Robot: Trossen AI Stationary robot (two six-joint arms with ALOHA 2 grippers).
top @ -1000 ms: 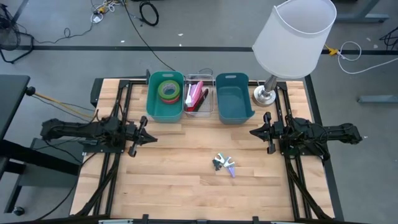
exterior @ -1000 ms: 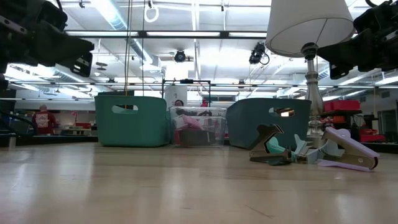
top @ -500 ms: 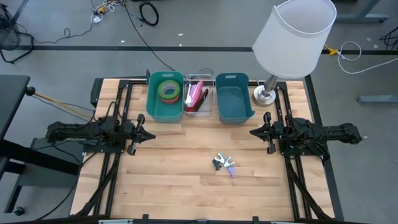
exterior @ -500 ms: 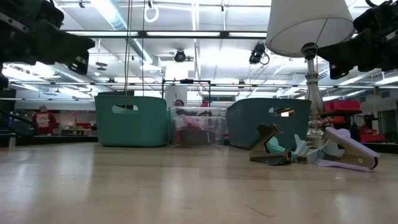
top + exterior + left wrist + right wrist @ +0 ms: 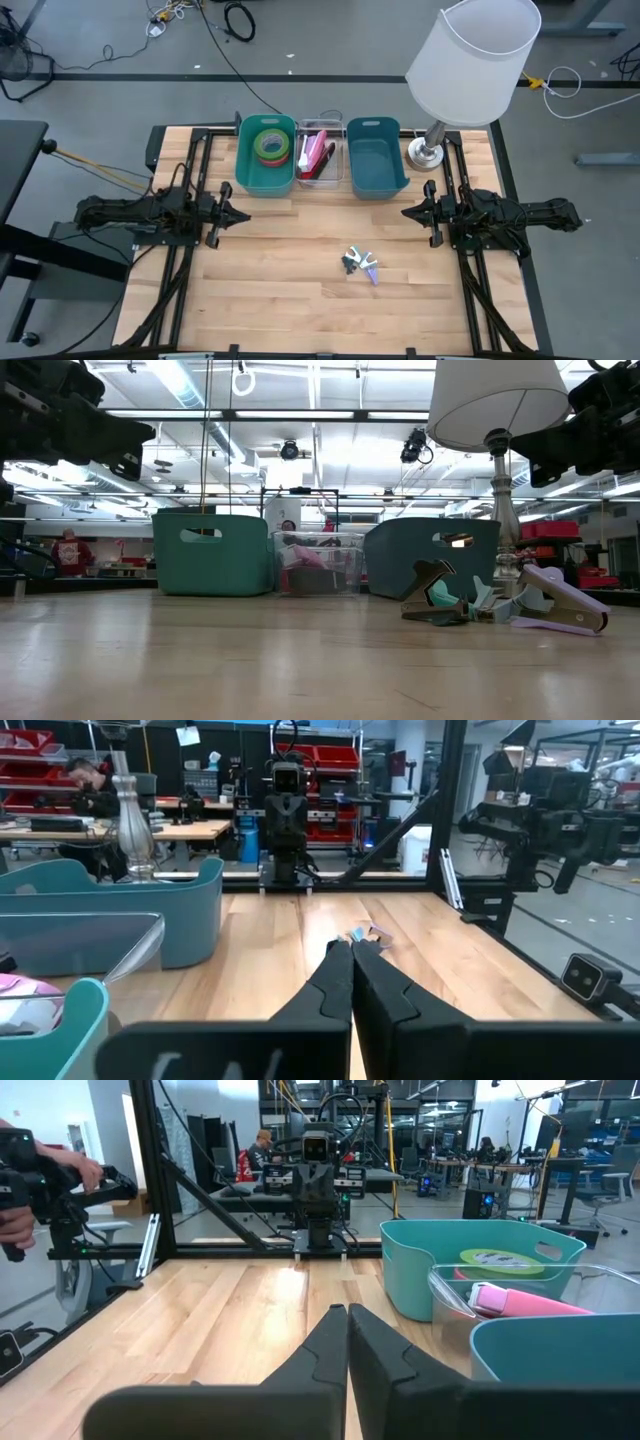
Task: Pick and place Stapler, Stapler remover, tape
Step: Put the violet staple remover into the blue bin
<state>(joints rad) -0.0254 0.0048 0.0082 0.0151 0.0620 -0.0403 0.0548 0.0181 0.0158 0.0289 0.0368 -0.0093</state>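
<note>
From my station the job looked about two thirds done. The tape lay as a stack of rolls inside the left teal bin at the far edge of the counter, and the pink stapler sat in the clear bin just beside it. The right teal bin showed only its bare floor, so I judged it to be the slot waiting for the last item.

That last item, the staple remover, was out on the bare wood in front of the bins, well apart from them. In the low view I could make out more than one small clawed piece there, a dark and mint one touching a lilac one; how many removers made up the cluster I could not tell.

Neither arm was engaged. The left gripper hovered over the left side of the counter with its fingers pressed together and nothing between them. The right gripper hung over the right side, fingers likewise closed and empty, near the foot of the lamp. As I read it, the remover pickup was all that remained, and it had not been started
</note>
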